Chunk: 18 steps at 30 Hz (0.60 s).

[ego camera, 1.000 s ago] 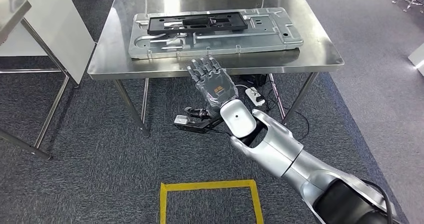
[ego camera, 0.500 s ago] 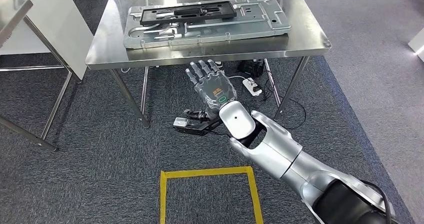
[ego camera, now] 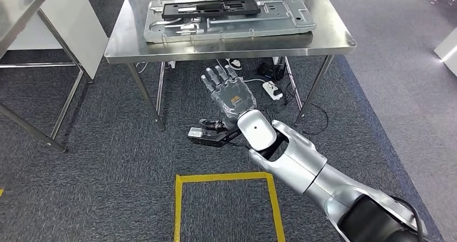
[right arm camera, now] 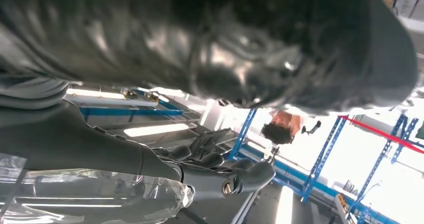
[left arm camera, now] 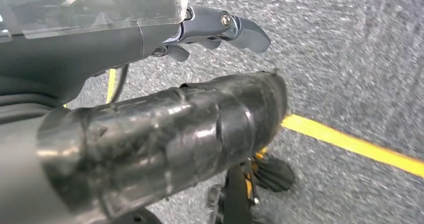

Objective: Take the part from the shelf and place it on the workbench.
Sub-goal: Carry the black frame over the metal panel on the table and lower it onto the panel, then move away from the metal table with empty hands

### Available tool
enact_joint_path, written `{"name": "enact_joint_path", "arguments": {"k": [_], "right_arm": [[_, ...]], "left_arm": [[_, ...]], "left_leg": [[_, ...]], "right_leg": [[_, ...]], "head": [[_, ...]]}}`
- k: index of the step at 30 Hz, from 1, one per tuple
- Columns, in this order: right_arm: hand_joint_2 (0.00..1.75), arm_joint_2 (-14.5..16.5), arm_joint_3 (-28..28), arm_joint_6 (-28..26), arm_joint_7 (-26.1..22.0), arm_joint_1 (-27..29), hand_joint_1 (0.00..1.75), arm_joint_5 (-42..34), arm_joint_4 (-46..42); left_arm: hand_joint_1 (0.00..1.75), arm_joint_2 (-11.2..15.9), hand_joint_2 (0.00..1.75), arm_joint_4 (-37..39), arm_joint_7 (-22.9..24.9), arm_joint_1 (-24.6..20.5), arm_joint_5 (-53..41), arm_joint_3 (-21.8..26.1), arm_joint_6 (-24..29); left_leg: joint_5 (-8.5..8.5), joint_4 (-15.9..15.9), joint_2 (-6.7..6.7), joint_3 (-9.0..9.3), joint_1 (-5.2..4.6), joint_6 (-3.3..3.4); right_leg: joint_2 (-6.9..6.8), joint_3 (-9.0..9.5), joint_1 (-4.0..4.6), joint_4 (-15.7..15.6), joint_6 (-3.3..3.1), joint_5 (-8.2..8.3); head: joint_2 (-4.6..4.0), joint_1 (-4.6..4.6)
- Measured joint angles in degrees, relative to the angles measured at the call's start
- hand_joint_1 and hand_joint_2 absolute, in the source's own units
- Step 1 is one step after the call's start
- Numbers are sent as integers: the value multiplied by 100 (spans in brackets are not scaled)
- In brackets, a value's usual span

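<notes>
I see my right hand at centre frame, fingers spread and holding nothing, raised on the silver arm from lower right. My left hand hangs loose, fingers apart over grey carpet. The flat stamped-metal part with black insert lies on the shiny steel table, upper centre; yellow tape below

Cut off by the frame behind the part: far edge of the workbench. Clearly seen: right hand.
</notes>
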Motion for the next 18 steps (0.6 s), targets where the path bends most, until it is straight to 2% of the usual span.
{"name": "enact_joint_path", "arguments": {"k": [1, 2, 3, 4, 5, 6, 7, 8, 10, 11, 12, 13, 14, 15, 16, 17, 18], "right_arm": [[0, -6, 0, 1, 0, 11, 0, 0, 1], [0, -9, 0, 1, 0, 18, 0, 0, 1], [0, -11, 0, 2, 0, 20, 0, 0, 1], [0, -12, 0, 2, 0, 19, 0, 0, -1], [0, -10, 0, 1, 0, 14, 0, 0, -4], [0, -7, 0, 0, 1, 8, 0, 0, -12], [0, -2, 0, -1, 1, 1, 0, -1, -20], [0, 2, 1, -2, -1, -4, 0, -2, -26], [0, 3, 2, 1, -4, 2, 0, -11, -24], [0, 2, 2, 4, -7, 9, 0, -15, -19], [0, 2, 2, 6, -10, 15, 0, -19, -15], [0, 5, 2, 8, -14, 17, 0, -21, -12], [0, 8, 2, 8, -17, 18, 0, -24, -12], [0, 11, 2, 8, -20, 19, 0, -27, -10], [0, 12, 2, 8, -21, 24, 0, -31, -7], [0, 12, 2, 8, -22, 32, 0, -36, -3], [0, 12, 3, 7, -27, 40, 0, -38, 2]], "left_arm": [[0, 1, 0, 0, 0, -1, -1, 0, 0], [0, 1, 0, 0, 1, -1, -2, 0, 0], [0, 2, 0, 0, 1, -1, -2, 0, 0], [0, 2, 0, 1, 1, -2, -2, 0, 0], [0, 8, 0, 1, 1, -2, -2, 0, 0], [0, 16, 0, 1, -2, -3, -3, 0, 0], [0, 28, 0, 1, -5, -5, -4, 1, 0], [0, 40, 0, 1, -9, -3, -5, 2, -1], [0, 47, 0, 0, -12, 12, -5, 6, -5], [0, 38, 0, -1, -11, 22, -5, 8, -8], [0, 26, 0, -1, -10, 31, -4, 10, -11], [0, 14, 0, -2, -10, 31, -2, 11, -13], [0, 5, 0, -2, -10, 33, -1, 12, -14], [0, 2, 0, -2, -11, 32, 1, 14, -14], [0, 4, 0, -2, -13, 29, 3, 16, -14], [0, 6, 0, -2, -13, 27, 4, 18, -13], [0, 8, 0, -2, -13, 26, 4, 20, -13]], "left_leg": [[64, 7, 1, -89, 2, -11], [127, 20, 1, -182, 6, -29], [185, 41, 1, -276, 12, -53], [238, 72, -1, -366, 18, -84], [282, 111, -6, -453, 18, -120], [329, 150, -11, -523, 21, -161], [386, 174, -17, -572, 23, -201], [452, 171, -21, -607, 34, -237], [531, 153, -27, -667, 84, -303], [423, 214, -27, -722, 107, -323], [182, 398, -26, -796, 119, -336], [-156, 696, -25, -877, 122, -335], [-492, 1085, -26, -955, 116, -329], [-729, 1483, -28, -1007, 106, -317], [-796, 1802, -31, -1012, 92, -298], [-724, 1985, -34, -958, 72, -271], [-555, 1988, -36, -819, 47, -237]], "right_leg": [[-1, 6, -32, 215, 28, -13], [-2, 90, -66, 269, 55, 96], [-3, 267, -103, 139, 82, 270], [-2, 530, -142, -150, 110, 402], [3, 827, -159, -536, 137, 419], [16, 1079, -157, -912, 135, 355], [25, 1237, -143, -1188, 118, 268], [34, 1291, -101, -1339, 83, 213], [21, 1194, -60, -1380, -33, 302], [11, 1132, -45, -1381, -94, 366], [0, 1057, -45, -1387, -157, 440], [-10, 988, -34, -1387, -205, 511], [-9, 904, -18, -1386, -240, 581], [-10, 818, 2, -1385, -262, 652], [-10, 728, 22, -1382, -272, 723], [-11, 636, 40, -1377, -277, 792], [-11, 542, 52, -1370, -278, 860]], "head": [[0, 1], [0, 1], [0, 0], [0, 0], [0, 1], [0, -5], [0, -9], [0, -13], [0, -12], [0, -14], [0, -21], [0, -28], [0, -42], [0, -49], [0, -49], [0, -50], [0, -50]]}}
